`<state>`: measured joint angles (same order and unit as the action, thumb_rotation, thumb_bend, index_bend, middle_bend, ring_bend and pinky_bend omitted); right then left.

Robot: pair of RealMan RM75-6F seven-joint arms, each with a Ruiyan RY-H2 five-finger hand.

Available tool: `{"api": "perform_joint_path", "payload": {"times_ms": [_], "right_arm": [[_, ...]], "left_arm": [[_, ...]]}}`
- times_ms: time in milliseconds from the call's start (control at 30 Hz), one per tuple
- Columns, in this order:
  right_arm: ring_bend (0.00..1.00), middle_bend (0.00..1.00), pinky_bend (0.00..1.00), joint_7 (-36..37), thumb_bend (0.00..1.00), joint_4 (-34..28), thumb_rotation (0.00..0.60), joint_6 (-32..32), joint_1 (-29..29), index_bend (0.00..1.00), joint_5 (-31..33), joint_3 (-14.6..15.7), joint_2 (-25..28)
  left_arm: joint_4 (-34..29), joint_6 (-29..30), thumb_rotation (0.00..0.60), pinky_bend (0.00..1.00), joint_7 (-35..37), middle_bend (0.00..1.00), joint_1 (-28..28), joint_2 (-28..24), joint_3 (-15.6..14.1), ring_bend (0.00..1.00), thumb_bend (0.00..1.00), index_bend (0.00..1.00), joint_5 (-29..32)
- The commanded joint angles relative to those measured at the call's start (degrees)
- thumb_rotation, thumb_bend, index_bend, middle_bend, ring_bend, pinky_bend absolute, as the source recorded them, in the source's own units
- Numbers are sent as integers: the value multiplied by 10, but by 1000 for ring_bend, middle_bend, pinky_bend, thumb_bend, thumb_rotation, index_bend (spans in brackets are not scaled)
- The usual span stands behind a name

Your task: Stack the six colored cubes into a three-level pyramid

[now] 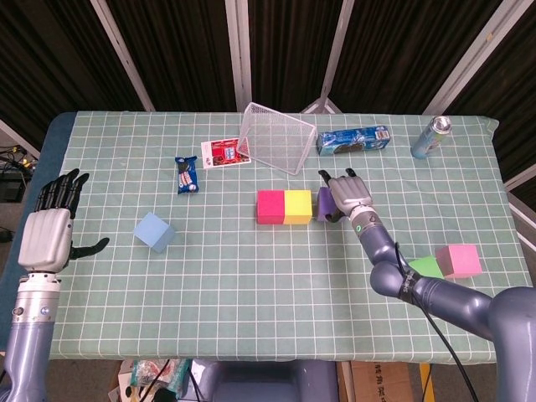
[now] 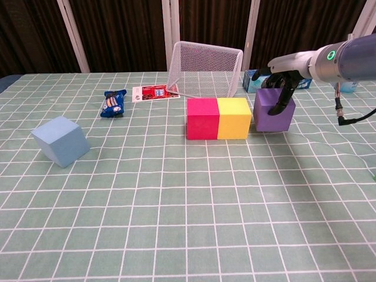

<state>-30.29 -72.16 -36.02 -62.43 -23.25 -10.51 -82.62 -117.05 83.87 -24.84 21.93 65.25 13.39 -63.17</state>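
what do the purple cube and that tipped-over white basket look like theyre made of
Purple cube: likely foam or soft plastic, matte; flat even colour with no glare. The right hand grips it beside the yellow cube.
White basket: wire mesh, probably coated metal; the curtain and the green checked tablecloth show through its fine grid.
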Motion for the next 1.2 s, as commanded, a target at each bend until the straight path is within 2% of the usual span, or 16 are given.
{"api": "perform_joint_path", "payload": {"times_ms": [33, 667, 1200], "right_arm": [[266, 389, 0, 3, 291, 7, 600, 7, -4, 0, -2, 5, 1], [266, 389, 0, 49, 291, 32, 600, 46, -16, 0, -46, 13, -8], [266, 389, 0, 69, 291, 56, 600, 57, -29, 0, -55, 26, -23]], "left_arm": [[0, -1, 600, 0, -1, 0, 0, 0, 0, 0, 111, 0, 1], [10, -7, 600, 0, -6, 0, 5, 8, 1, 0, 111, 0, 11], [16, -8, 600, 0, -1, 0, 4, 5, 4, 0, 111, 0, 16]]}}
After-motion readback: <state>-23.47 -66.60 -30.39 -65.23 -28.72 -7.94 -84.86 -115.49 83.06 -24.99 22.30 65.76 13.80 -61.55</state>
